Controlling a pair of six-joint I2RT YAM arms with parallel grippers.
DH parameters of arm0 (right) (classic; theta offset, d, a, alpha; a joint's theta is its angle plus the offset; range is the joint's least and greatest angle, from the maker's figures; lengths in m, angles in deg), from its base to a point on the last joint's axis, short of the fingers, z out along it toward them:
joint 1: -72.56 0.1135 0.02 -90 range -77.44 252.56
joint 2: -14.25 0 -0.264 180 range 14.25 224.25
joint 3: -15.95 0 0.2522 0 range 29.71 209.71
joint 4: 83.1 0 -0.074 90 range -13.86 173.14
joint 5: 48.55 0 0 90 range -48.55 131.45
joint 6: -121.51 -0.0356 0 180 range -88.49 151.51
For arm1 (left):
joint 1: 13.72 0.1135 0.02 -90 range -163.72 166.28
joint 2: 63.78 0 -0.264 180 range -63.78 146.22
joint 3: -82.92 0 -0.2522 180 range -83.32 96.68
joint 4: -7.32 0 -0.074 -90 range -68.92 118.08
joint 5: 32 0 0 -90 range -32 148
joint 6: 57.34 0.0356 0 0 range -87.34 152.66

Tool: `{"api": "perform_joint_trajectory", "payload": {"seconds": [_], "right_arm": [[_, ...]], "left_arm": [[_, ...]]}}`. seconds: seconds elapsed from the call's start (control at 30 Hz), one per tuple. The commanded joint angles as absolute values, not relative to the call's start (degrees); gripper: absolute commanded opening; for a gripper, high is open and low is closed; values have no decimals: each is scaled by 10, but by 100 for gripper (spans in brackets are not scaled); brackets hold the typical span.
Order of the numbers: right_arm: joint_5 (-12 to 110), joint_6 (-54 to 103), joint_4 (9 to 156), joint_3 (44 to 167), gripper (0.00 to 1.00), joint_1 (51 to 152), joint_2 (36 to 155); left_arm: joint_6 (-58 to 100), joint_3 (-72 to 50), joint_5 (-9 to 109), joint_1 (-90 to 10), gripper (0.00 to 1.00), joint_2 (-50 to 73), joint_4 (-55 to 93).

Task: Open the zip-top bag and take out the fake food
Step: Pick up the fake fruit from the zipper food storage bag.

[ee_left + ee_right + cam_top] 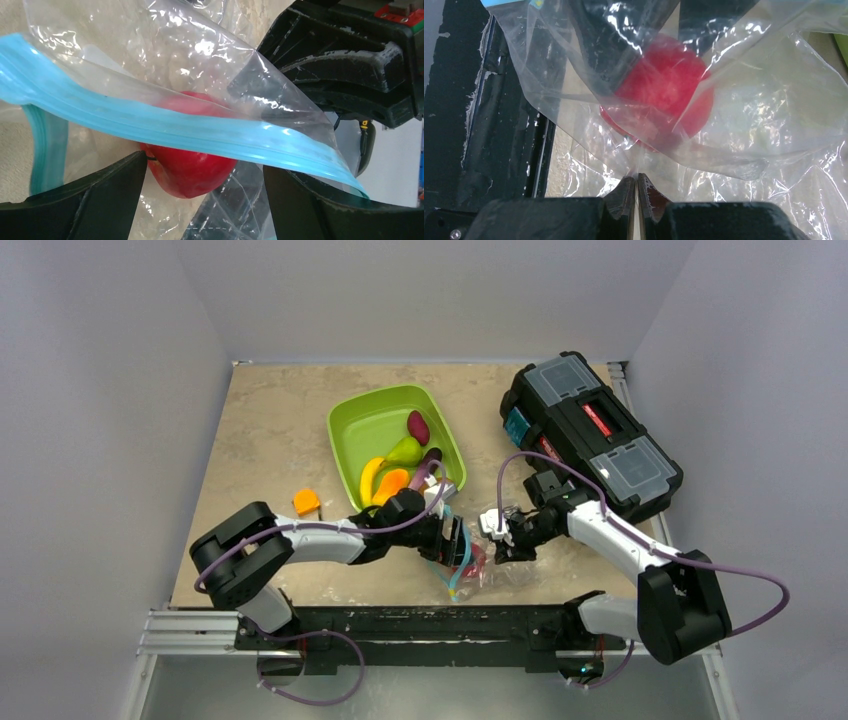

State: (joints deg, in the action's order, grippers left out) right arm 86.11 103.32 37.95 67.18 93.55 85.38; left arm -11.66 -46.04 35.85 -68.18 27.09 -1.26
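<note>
The zip-top bag [468, 566] lies crumpled near the table's front edge, between my two grippers. Its light blue zip strip [150, 125] runs across the left wrist view. A red apple [192, 170] sits inside it, also showing through the plastic [659, 95]. My left gripper [205, 200] is open at the bag's mouth, its fingers either side of the apple. My right gripper [637, 182] is shut on a fold of the bag's clear plastic. More fake food lies in the green tray [375, 425]: a banana [371, 480], a green pear [405, 451], an orange piece [391, 484] and a maroon piece [418, 427].
A black toolbox [590, 435] stands at the back right, just behind my right arm. A small orange block [306, 502] sits left of the tray. The black mounting rail [420, 625] runs along the near edge.
</note>
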Motion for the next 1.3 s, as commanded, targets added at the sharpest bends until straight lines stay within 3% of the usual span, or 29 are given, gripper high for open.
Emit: {"api": "perform_joint_trajectory", "payload": {"seconds": [0.0,0.3,0.97,1.27], "right_arm": [[891,1024,391,688,3,940,852],[896,1019,395,686,3,940,852],[825,964,449,663,0,920,835],[857,985,434,667,0,923,842]], "left_arm": [[-101,-422,396,-696,85,258,9],[-99,-385,464,-717,83,269,112],[-102,-401,508,-717,81,236,135],[-91,-364,502,-717,82,268,155]]}}
